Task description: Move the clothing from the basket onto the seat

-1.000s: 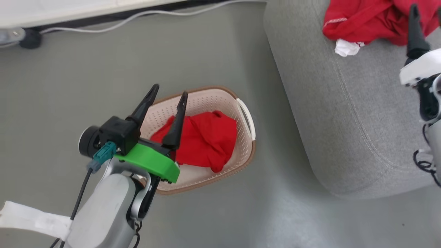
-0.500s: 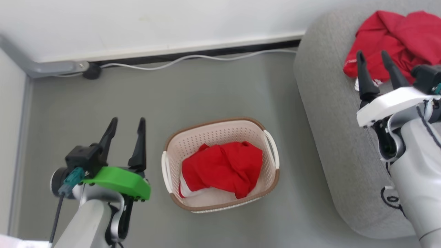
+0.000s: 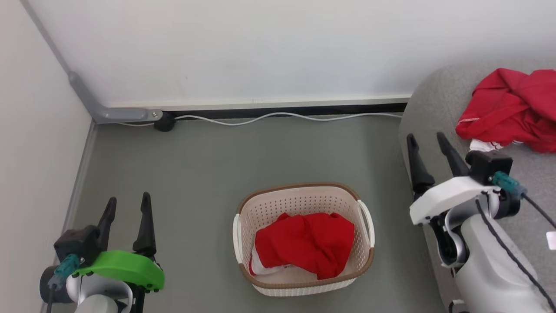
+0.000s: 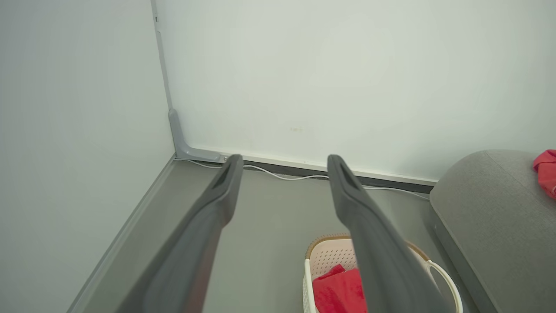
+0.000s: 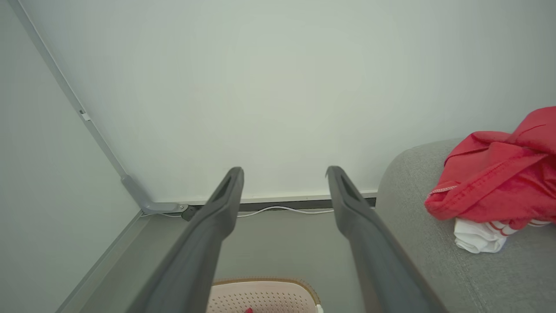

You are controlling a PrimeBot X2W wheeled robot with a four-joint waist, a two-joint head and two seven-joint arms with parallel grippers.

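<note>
Clothing in bright red lies crumpled inside the basket, with white fabric showing at its lower left edge. A second red garment rests on the seat, up and to the right of the basket. The left tool hovers over the floor left of the basket, fingers spread wide, holding nothing. The right tool hangs right of the basket at the seat's edge, equally wide apart and empty.

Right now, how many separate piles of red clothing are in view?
2. A crumpled bundle lies in the basket; a second heap lies on the sofa. Either might hide further garments.
</note>
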